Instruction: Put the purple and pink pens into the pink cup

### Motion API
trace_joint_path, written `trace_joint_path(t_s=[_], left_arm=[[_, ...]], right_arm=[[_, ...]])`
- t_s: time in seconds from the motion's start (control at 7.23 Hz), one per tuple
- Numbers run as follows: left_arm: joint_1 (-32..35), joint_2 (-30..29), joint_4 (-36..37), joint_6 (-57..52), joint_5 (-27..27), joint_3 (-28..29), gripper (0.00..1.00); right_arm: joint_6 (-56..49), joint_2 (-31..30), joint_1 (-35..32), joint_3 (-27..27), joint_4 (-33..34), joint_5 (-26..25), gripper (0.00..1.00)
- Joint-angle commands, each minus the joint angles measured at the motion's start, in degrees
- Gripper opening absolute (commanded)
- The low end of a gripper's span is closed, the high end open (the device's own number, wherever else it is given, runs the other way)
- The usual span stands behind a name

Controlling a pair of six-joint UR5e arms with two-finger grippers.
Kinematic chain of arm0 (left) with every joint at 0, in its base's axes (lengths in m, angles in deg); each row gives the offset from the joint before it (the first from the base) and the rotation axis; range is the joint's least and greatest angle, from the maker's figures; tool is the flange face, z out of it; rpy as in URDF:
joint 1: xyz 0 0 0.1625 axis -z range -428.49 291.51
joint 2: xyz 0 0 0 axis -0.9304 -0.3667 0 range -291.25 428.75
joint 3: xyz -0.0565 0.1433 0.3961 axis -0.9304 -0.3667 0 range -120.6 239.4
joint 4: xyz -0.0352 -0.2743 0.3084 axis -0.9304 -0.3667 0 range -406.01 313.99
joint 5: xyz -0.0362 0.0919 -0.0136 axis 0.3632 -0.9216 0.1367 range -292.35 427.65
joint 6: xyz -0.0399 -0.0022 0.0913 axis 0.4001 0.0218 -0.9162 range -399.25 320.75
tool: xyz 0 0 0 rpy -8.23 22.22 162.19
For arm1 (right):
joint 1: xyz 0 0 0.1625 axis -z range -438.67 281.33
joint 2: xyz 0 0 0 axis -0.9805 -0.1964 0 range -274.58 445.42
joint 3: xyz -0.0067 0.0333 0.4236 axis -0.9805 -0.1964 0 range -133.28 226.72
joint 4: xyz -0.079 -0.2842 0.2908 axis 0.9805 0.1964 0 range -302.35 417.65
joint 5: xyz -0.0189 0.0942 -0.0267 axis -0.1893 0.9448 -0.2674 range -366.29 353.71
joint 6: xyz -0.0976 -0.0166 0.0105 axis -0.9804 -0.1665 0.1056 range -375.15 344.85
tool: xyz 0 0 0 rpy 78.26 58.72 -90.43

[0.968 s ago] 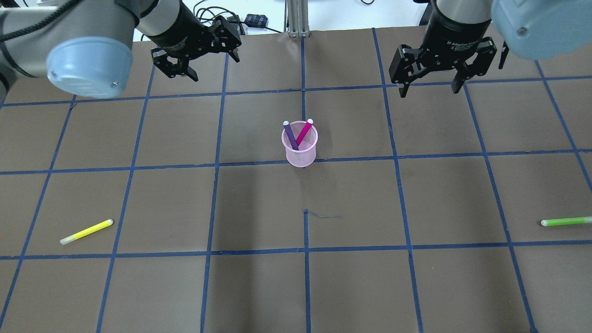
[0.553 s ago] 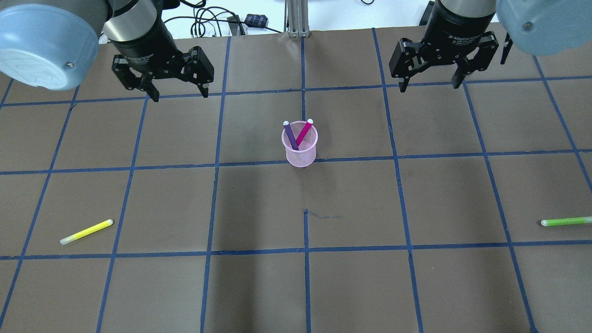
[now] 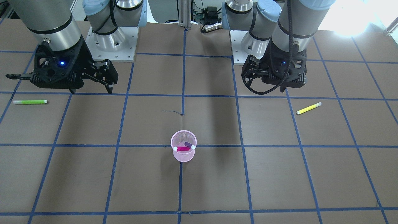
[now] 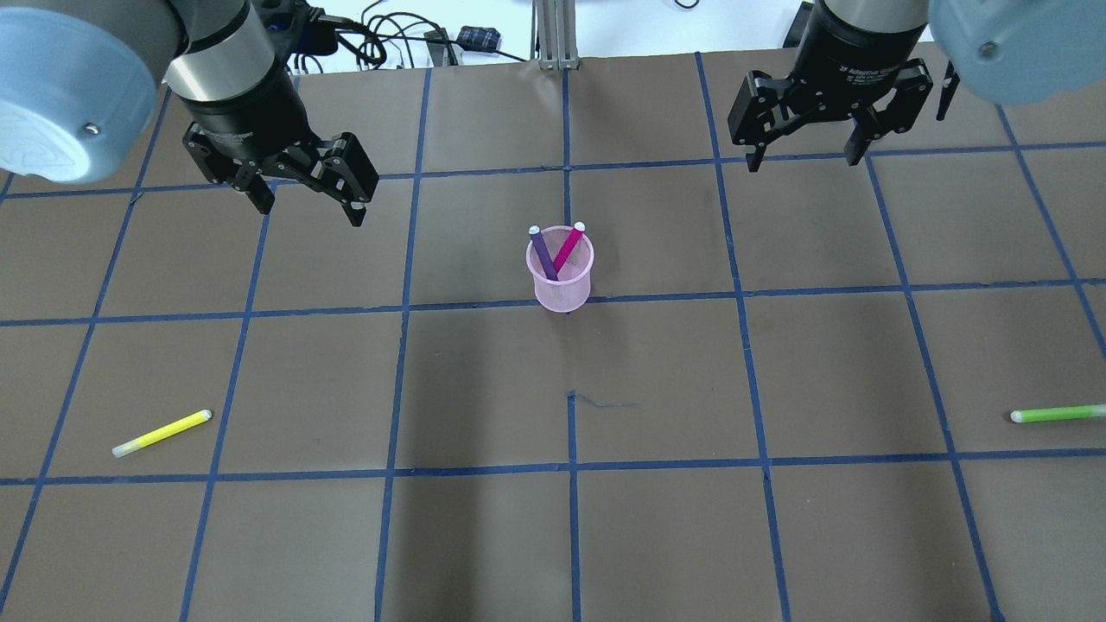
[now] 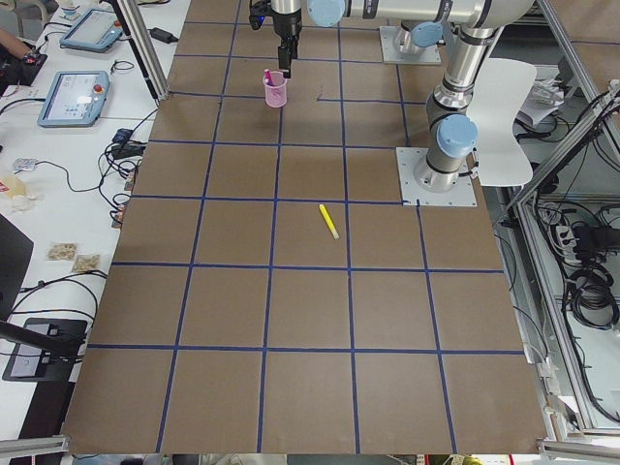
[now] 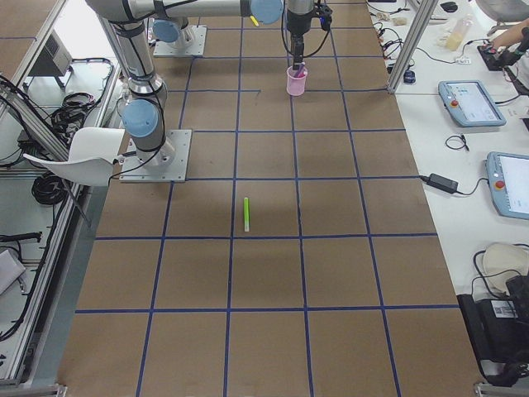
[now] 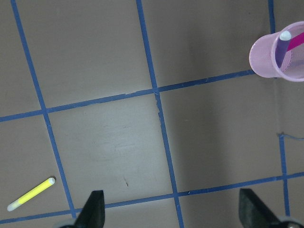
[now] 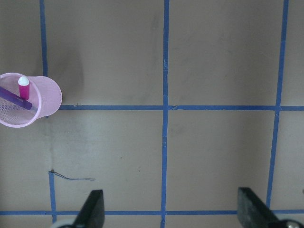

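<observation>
The pink cup [image 4: 560, 276] stands upright near the middle of the table [image 4: 657, 518], its base just beside a crossing of blue tape lines. The purple pen [image 4: 543, 250] and the pink pen [image 4: 568, 246] both stand inside it. They lean apart in a V, each white cap resting at the rim: the purple one toward the cup's left, the pink one toward its right.

Around the cup a wide stretch of bare brown tabletop runs out on every side. In the overhead view the table's far edge lies beyond the cup, with cables and a metal post [image 4: 553, 34] past it.

The left gripper [image 4: 309, 213] hangs raised over the table, well apart from the cup on its left. It points downward, slightly turned, with its fingers spread wide and nothing between them. The right gripper [image 4: 804, 161] hangs likewise on the cup's right, well apart, pointing down with its fingers spread and holding nothing. Each wrist view shows the cup at the frame's edge.

A yellow pen [image 4: 162, 432] lies flat far to the cup's left, on the robot's side of it. A green pen [image 4: 1056, 414] lies flat far to its right.
</observation>
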Motion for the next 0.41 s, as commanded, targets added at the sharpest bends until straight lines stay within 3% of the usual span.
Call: trace_joint_path(t_s=[0.0,0.28], left_arm=[[-0.1,0.0,0.3,-0.3,0.0,-0.1,1.00],[0.1,0.0,0.2,-0.5,-0.1,-0.2,1.00]], right_arm=[[0.1,0.0,-0.2,0.3,0.0,-0.1,1.00],[-0.5,0.0,-0.2,0.6,0.0,0.2,1.00]])
